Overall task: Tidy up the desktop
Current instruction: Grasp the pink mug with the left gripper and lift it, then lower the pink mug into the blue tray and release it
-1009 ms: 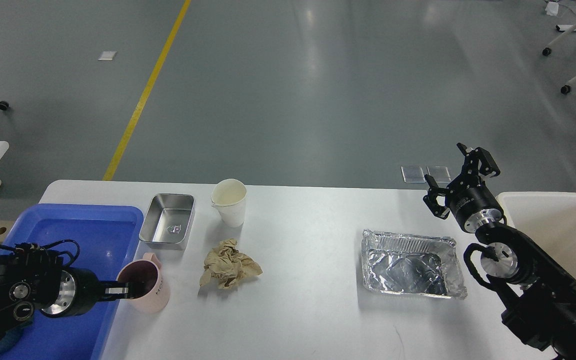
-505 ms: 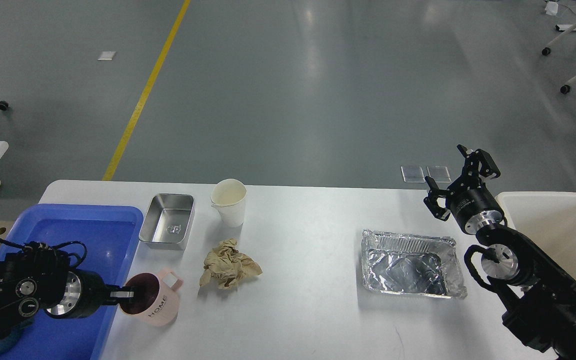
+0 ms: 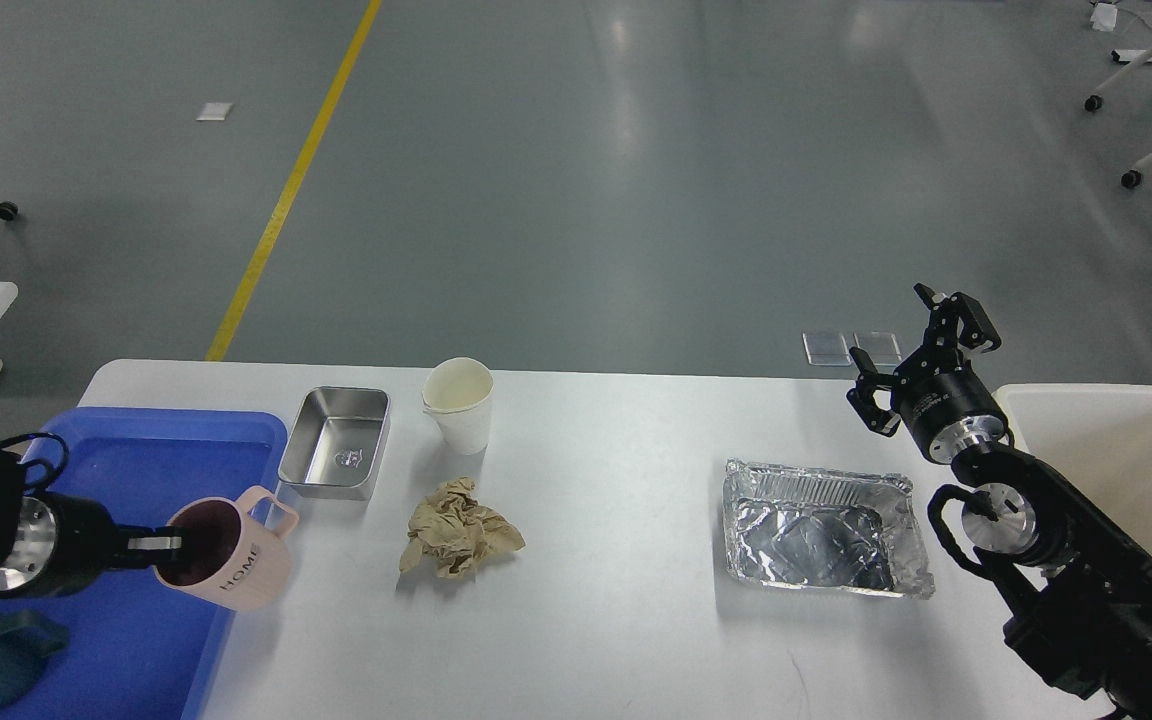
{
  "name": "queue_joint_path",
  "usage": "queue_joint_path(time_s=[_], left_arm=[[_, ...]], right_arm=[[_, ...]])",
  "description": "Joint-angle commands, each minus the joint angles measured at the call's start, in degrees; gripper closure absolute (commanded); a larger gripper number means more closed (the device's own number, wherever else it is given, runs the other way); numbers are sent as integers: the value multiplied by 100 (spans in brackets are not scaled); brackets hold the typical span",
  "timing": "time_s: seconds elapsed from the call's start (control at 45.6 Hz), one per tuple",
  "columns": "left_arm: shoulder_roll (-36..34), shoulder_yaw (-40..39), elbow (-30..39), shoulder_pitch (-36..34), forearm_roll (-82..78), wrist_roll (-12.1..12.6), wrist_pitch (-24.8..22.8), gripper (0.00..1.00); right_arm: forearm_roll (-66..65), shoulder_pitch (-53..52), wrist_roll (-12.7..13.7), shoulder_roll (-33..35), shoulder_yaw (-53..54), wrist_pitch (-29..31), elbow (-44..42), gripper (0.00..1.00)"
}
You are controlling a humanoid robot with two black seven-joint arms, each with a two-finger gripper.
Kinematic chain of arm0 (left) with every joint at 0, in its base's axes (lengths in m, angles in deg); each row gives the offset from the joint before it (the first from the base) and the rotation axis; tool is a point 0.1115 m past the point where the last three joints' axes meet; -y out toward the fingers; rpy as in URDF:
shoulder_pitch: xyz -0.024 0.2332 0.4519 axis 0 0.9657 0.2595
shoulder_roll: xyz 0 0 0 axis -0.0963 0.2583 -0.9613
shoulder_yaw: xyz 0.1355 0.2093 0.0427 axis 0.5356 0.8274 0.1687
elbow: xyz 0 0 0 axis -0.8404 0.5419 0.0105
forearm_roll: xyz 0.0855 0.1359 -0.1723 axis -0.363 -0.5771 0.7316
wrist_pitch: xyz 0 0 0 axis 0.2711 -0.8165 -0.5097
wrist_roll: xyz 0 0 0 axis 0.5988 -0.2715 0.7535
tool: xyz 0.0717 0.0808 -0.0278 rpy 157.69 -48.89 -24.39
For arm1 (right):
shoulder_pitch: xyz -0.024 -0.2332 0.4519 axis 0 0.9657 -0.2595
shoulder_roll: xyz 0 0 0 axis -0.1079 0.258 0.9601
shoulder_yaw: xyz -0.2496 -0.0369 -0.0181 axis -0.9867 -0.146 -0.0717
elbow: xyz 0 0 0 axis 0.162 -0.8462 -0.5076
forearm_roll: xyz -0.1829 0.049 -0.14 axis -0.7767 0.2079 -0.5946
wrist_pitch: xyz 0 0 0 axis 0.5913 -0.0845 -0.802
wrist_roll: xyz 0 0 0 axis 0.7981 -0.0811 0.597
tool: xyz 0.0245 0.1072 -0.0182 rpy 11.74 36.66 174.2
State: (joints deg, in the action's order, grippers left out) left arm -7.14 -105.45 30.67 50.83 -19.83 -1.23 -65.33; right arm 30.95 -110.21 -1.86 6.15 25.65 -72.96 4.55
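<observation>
Left gripper clamped on rim of pink mug, jaws pinching its wall, mug tilted over edge of blue tray. Right gripper raised beside bin, jaws spread, holding nothing. On bench: steel tin, paper cup, crumpled paper, foil tray.

Steel tin left of paper cup, foil tray right
</observation>
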Motion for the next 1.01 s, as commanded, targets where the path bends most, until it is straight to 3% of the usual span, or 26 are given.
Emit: queue_joint_path(time_s=[0.0,0.263,0.548,0.724,0.987], left_arm=[[-537,-550,49,-2,307,-139,-588,100],[-1574,-1649,58,7,1089,-535,-1423,100],[-1865,-2054,58,7,1372,-526,-1731,100],[-1786,-1800,-30,86,1354,-500,-1609,100],[-1645,-315,-118,95,1275,-526,-431,100]], right_arm=[[0,-5,0,-26,0,0,1,0],[0,-41,0,-52,0,0,1,0],[0,-67,0,-61,0,-9,1,0],[0,-76,0,-70,0,-9,1,0],[0,-67,0,-96,0,-9,-43,0]])
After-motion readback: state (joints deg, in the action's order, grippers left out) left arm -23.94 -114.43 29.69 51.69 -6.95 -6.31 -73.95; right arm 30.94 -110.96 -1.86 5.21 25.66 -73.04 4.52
